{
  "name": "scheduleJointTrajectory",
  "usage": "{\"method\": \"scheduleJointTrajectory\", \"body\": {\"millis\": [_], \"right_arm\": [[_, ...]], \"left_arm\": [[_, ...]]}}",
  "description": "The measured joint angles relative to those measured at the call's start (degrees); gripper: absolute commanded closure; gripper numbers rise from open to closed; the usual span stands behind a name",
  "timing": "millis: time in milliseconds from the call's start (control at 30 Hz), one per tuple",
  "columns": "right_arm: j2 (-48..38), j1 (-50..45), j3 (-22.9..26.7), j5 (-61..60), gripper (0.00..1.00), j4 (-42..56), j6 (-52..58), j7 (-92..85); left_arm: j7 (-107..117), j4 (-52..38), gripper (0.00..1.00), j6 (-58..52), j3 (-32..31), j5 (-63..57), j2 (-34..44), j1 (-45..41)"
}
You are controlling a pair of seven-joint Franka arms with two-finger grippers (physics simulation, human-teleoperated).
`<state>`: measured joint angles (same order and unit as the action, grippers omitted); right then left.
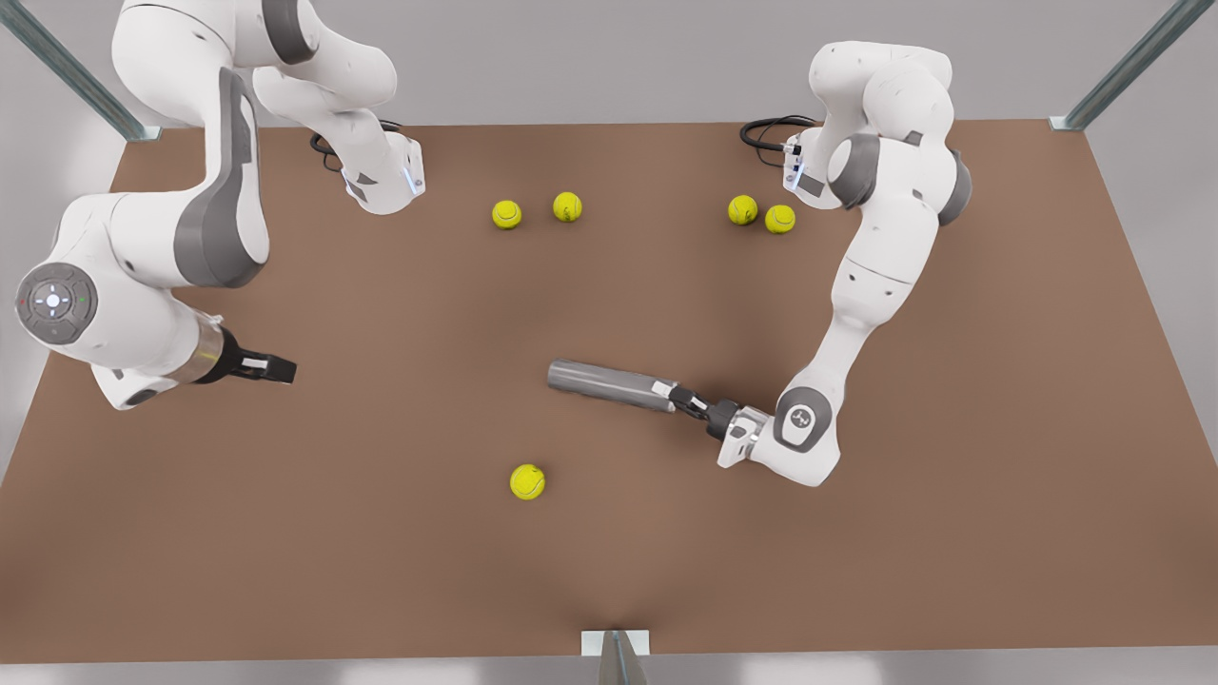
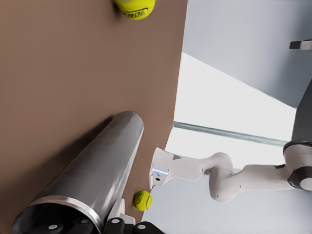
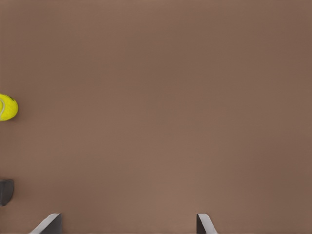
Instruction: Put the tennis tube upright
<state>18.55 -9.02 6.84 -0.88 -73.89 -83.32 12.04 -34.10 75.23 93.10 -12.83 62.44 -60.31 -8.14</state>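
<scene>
A: Where is the tennis tube (image 1: 609, 382)?

B: We see it lying on its side near the middle of the table (image 1: 952, 533), somewhat toward the near edge. Its silvery rim end (image 2: 56, 202) faces the left gripper (image 1: 687, 399); the closed end points toward the front view's left.

A: State of the left gripper?

B: We read it as clamped on the rim end of the tube: in the left wrist view its fingers (image 2: 114, 225) sit at the rim, one apparently inside the opening and one outside. We judge this hold was chosen so that the wrist can pivot the tube about that end and bring it vertical.

A: And the right gripper (image 1: 271, 367)?

B: It waits above the table close to the edge on the front view's left, well apart from the tube. Its fingers (image 3: 204, 223) stand spread apart, holding nothing.

A: Anything nearby?

B: One tennis ball (image 1: 527, 481) lies between the tube and the near edge. Four more balls (image 1: 567, 206) sit in two pairs along the far edge, away from the likely swing of the tube.
</scene>
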Motion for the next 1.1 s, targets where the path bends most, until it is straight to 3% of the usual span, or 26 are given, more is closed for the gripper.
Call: {"method": "scheduleJointTrajectory", "body": {"millis": [467, 800, 1100], "right_arm": [[0.3, 1.1, -0.4, -0.8, 0.00, 3.7, -0.2, -0.5], [0.3, 1.5, -0.4, -0.4, 0.00, 3.7, 0.8, -0.2], [0.4, 1.3, -0.4, -0.5, 0.00, 3.7, 0.8, -0.1]], "left_arm": [[0.8, 0.0, 0.79, -3.1, 3.2, -1.1, 4.1, 0.0], [0.7, 0.0, 0.79, -7.2, 9.6, -3.9, 12.2, -0.2], [0.9, -0.2, 0.79, -9.2, 15.0, -16.7, 23.2, 0.2]]}}
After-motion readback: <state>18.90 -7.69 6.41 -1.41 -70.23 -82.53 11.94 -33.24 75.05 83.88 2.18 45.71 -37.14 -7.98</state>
